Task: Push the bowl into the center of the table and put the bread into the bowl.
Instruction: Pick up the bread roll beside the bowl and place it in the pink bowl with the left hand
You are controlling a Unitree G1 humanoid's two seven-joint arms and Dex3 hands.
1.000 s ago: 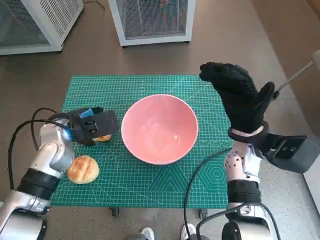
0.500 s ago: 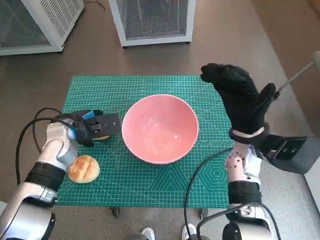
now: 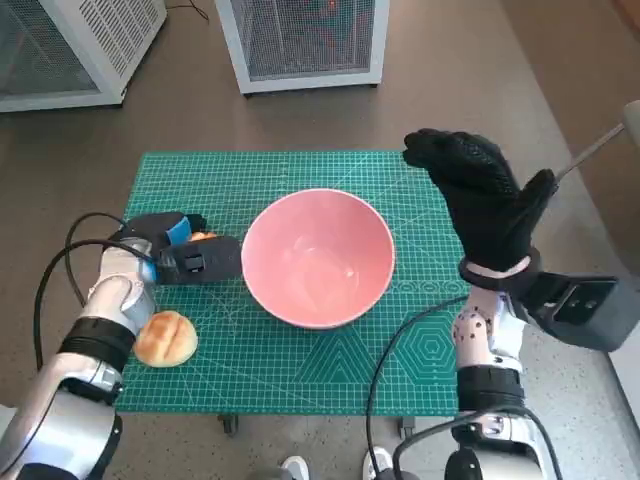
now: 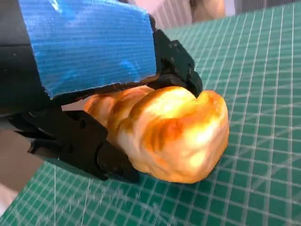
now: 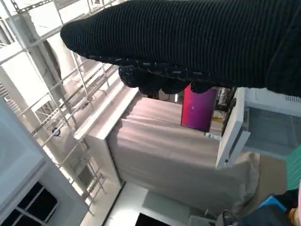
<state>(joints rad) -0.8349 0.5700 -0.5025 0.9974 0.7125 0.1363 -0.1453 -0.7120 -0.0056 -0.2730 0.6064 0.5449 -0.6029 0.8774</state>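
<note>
The bowl (image 3: 318, 257), pink and upright, sits on the green cutting mat (image 3: 300, 360) near the middle of the table, between the two hands. The left hand (image 3: 190, 256) lies just beside the bowl's rim on the robot's left, its fingers pointing toward the bowl. In the left wrist view this hand (image 4: 89, 61) holds a piece of bread (image 4: 164, 132), golden-brown and lumpy, between the fingers (image 4: 176, 66) above it and the black part below; the bread's lower edge sits at or just above the mat (image 4: 263, 94), and contact cannot be confirmed. In the head view only a small orange edge of this held bread (image 3: 201, 237) shows behind the hand. A second bread roll (image 3: 165, 338), round and scored, rests on the mat nearer the robot than the left hand, beside the left forearm and apart from the bowl. The right hand (image 3: 480, 205) is raised on the far side of the bowl from the left hand, fingers extended and holding nothing; the right wrist view shows the glove (image 5: 188, 37) against background shelving and a curtain, with part of the mat and the left hand at the lower right.
</note>
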